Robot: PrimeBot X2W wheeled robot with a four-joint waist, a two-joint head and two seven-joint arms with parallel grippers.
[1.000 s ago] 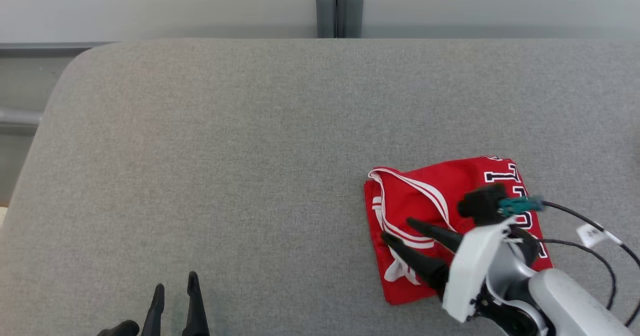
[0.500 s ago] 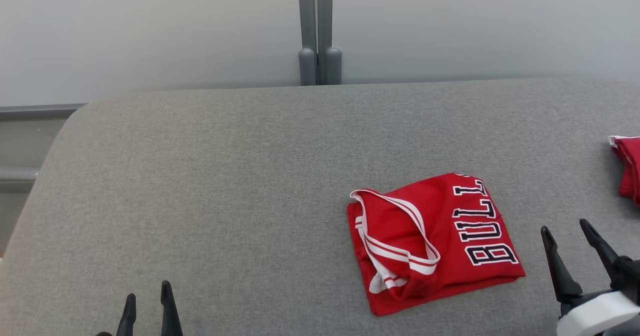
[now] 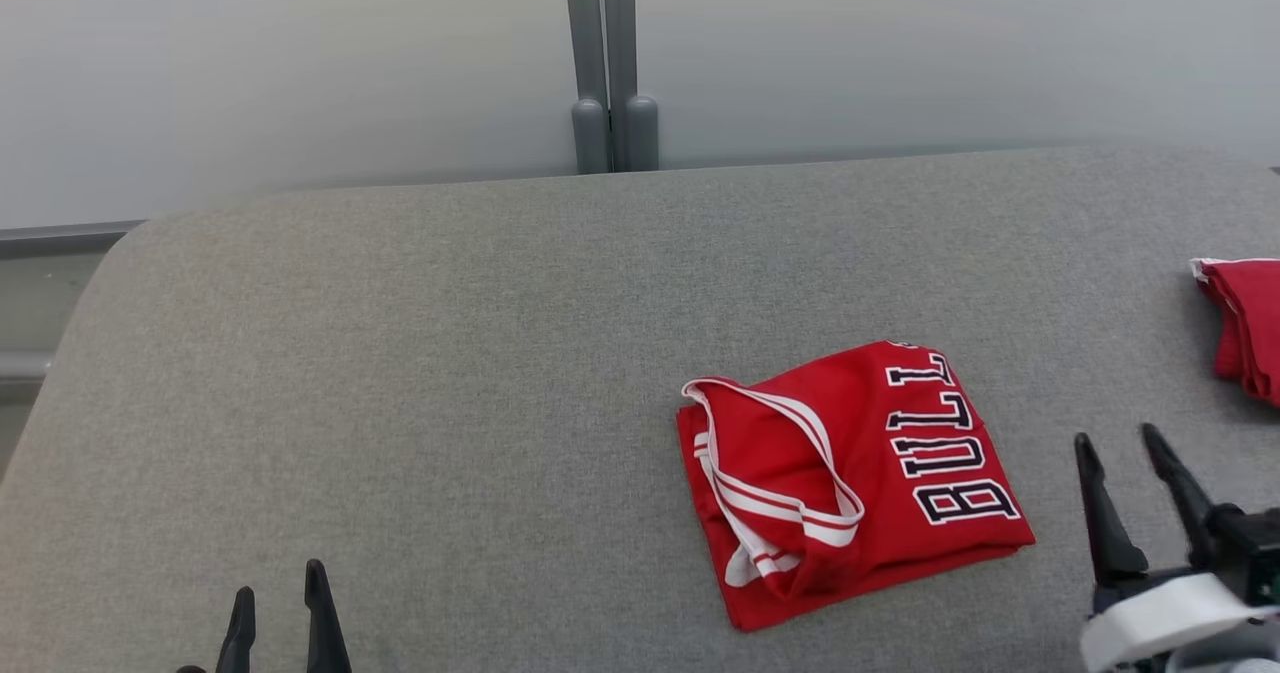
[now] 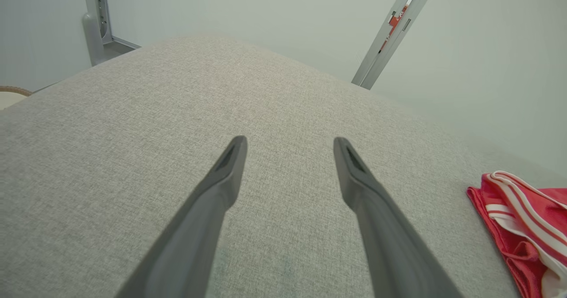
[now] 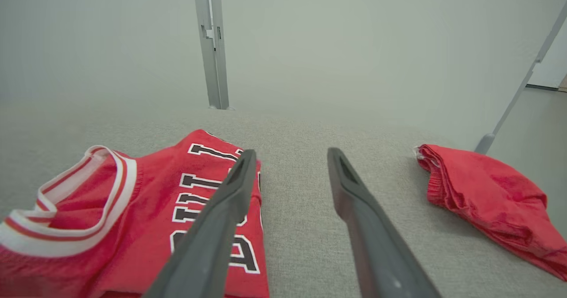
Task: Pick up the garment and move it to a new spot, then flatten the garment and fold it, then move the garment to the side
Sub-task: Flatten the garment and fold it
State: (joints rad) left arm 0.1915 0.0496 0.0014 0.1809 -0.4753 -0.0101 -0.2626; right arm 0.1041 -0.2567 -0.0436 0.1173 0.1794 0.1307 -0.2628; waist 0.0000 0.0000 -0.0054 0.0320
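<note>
Red jersey with white trim (image 3: 850,483) lies folded right of centre in the head view on the grey fabric table (image 3: 400,373), so we judge only the move aside is left, while our left gripper (image 3: 278,581) and right gripper (image 3: 1116,435) stand open, holding nothing.

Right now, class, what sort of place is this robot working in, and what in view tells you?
Probably a lab or test bay, not a home: a grey fabric-covered table, plain pale walls joined by a grey metal post, and a folded red jersey plus a second red garment.
</note>
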